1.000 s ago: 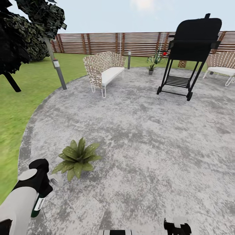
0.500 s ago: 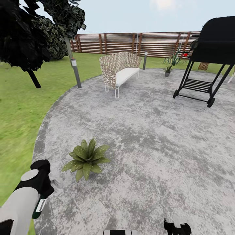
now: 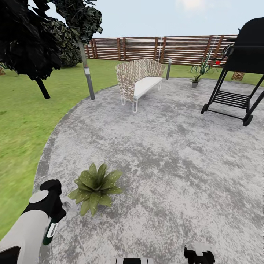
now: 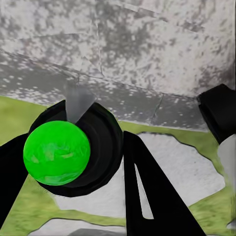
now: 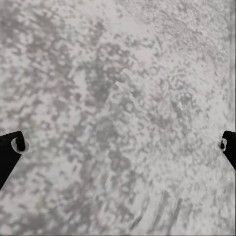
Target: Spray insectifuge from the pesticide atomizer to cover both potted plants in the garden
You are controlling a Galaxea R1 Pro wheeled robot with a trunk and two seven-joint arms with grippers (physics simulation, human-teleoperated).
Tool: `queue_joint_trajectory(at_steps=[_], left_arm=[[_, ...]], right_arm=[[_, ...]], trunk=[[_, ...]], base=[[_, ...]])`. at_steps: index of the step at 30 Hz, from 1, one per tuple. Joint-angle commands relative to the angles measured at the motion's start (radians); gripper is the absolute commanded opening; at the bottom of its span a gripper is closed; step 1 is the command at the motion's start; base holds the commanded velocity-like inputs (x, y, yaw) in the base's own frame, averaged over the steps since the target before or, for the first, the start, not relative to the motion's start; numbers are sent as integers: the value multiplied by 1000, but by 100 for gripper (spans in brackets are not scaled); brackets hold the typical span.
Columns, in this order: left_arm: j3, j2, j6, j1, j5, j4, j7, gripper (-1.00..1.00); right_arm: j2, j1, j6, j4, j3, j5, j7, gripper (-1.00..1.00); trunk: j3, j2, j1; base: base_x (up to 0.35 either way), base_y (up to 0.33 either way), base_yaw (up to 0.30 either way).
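In the head view, the pesticide atomizer (image 3: 50, 231) is seen carried low at the left arm's end, its dark body hanging below the wrist, so that it can be aimed at what lies ahead. A potted plant (image 3: 96, 186) sits on the paved patio (image 3: 176, 154) just beyond it, near the lawn (image 3: 22, 124); whitish specks dot its leaves, which is judged to be insectifuge already laid on. A second small plant in a grey pot (image 3: 195, 83) stands far off beside a spiky agave (image 3: 201, 68) near the fence (image 3: 154, 47), and could be the other target, though it is too small to tell. A wicker seat (image 3: 139, 81) and a black grill (image 3: 242, 66) stand between.

In the left wrist view, the left claw (image 4: 78, 162) is closed around the atomizer, whose round dark body with a bright green end is gripped between the black fingers (image 4: 147, 191), the pale nozzle pointing out over paving and grass.

In the right wrist view, the right claw (image 5: 120, 142) is spread wide over bare paving, holding nothing, presumably kept idle.
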Motion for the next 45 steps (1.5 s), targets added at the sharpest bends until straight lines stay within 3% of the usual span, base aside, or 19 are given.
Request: queue_joint_trajectory(at_steps=[1,9,12,15,18,22,28,29,33,38,42,45], left_arm=[[3,-1,10,-1,-7,-1,-8,-100],[4,4,10,-1,-8,-1,-8,-100],[5,10,10,24,-8,-3,2,-100],[41,13,9,34,-6,-2,80,-100],[104,-1,9,36,2,1,125,-100],[113,-8,8,37,47,2,133,-100],[112,-17,7,54,56,75,141,-100],[113,-18,4,55,63,77,149,-100],[109,-13,-3,56,199,66,185,-100],[115,-16,-3,56,246,66,256,-100],[114,-16,-3,56,283,65,266,-100],[112,-17,-4,56,288,67,266,-100]], right_arm=[[0,-1,-2,1,-6,10,-4,100],[0,-1,-2,1,-6,10,-4,100],[0,-1,-2,1,-6,10,-4,100],[0,-1,-2,1,-6,10,-4,100],[0,-1,-3,1,-6,10,-4,100],[0,-1,-2,1,-6,10,-4,100],[0,-1,-2,1,-6,10,-3,100],[0,-1,-2,1,-6,10,-3,100],[0,-1,-3,1,-6,10,-4,100],[0,-1,-3,1,-6,10,-5,100],[0,-1,-3,1,-6,10,-5,100],[0,-1,-3,1,-6,10,-5,100]], trunk=[[-1,0,0],[-1,0,0],[-1,0,0],[-1,0,0],[-1,0,0],[-1,0,0],[-1,0,0],[-1,0,0],[-1,0,0],[-1,0,0],[-1,0,0],[-1,0,0]], base=[[54,-292,0],[-37,-128,0],[-1,-2,0],[0,0,0],[0,0,0],[0,0,0],[0,0,0],[0,0,0],[0,0,0],[0,0,0],[0,0,0],[0,0,0]])
